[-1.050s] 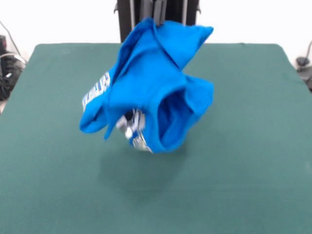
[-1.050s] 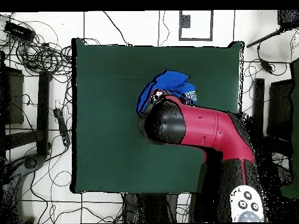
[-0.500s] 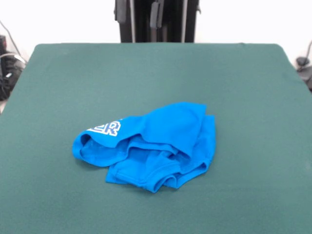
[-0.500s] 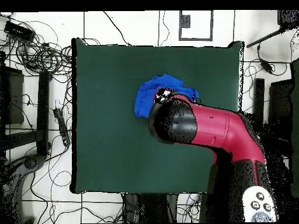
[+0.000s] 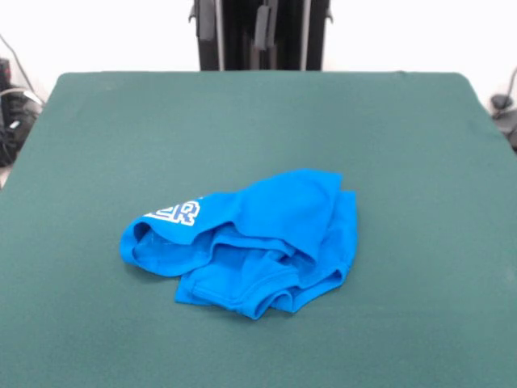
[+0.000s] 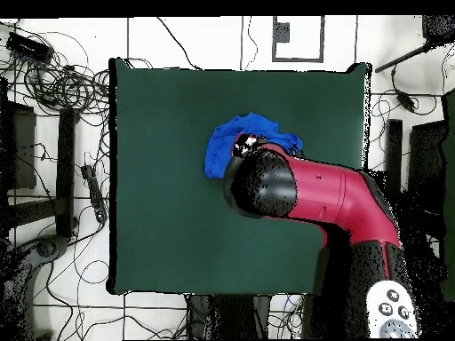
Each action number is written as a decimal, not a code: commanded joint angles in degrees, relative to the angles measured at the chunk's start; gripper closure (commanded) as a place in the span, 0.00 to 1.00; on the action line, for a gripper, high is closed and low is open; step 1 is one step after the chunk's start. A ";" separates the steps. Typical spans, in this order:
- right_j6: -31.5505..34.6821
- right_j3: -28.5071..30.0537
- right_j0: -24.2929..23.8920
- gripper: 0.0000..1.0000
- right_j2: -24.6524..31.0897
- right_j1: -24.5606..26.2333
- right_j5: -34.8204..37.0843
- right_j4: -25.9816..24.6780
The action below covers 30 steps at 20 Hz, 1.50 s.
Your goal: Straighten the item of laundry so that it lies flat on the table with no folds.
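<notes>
1. A bright blue T-shirt [image 5: 246, 242] lies in a bunched heap on the green table [image 5: 420, 162] — near the middle, a bit toward the front edge.
2. White letters show on its left part.
3. It has many folds — one open hem faces the front edge.

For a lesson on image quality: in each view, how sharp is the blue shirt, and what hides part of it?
Front view: the T-shirt is sharp, evenly lit, with only a faint shadow on the table; nothing covers it. Overhead view: the arm hides part of the shirt.
</notes>
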 commanded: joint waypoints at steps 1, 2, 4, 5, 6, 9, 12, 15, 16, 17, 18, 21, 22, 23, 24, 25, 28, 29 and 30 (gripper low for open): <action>-1.81 5.00 1.00 0.00 7.16 5.11 0.47 -0.89; -1.63 4.56 1.14 0.00 6.97 6.01 -0.08 -1.36; -1.34 3.78 1.02 0.00 6.99 7.92 -1.87 -2.04; -1.26 3.35 0.94 0.00 7.02 8.90 -2.81 -2.42; -1.37 3.04 0.71 0.00 7.26 9.70 -3.58 -2.70; -1.77 1.89 0.41 0.00 7.51 11.26 -4.37 -3.54; -1.66 1.09 0.64 0.00 6.98 12.05 -4.02 -4.35; -1.06 1.07 0.44 0.00 6.77 13.62 -4.44 -4.73; -1.02 0.94 0.18 0.00 6.94 14.45 -4.82 -4.94; -0.85 0.83 0.00 0.00 7.08 15.20 -5.44 -5.10; -0.65 0.47 -0.07 0.00 7.08 15.93 -5.80 -5.24; -1.57 -0.25 -0.89 0.00 7.96 17.48 -6.49 -5.34; -1.86 -0.37 -1.07 0.00 8.07 17.65 -6.45 -5.39; -2.15 -0.50 -1.26 0.00 8.19 17.82 -6.40 -5.45; -2.33 -0.87 -1.35 0.00 8.09 18.02 -6.26 -5.57; -2.57 -1.13 -1.56 0.00 8.14 18.21 -6.15 -5.62; -3.83 -2.74 -2.53 0.00 8.48 19.32 -5.48 -5.89; -4.31 -3.32 -2.90 0.00 8.57 19.68 -5.11 -6.02; -4.80 -3.90 -3.28 0.00 8.66 20.04 -4.75 -6.15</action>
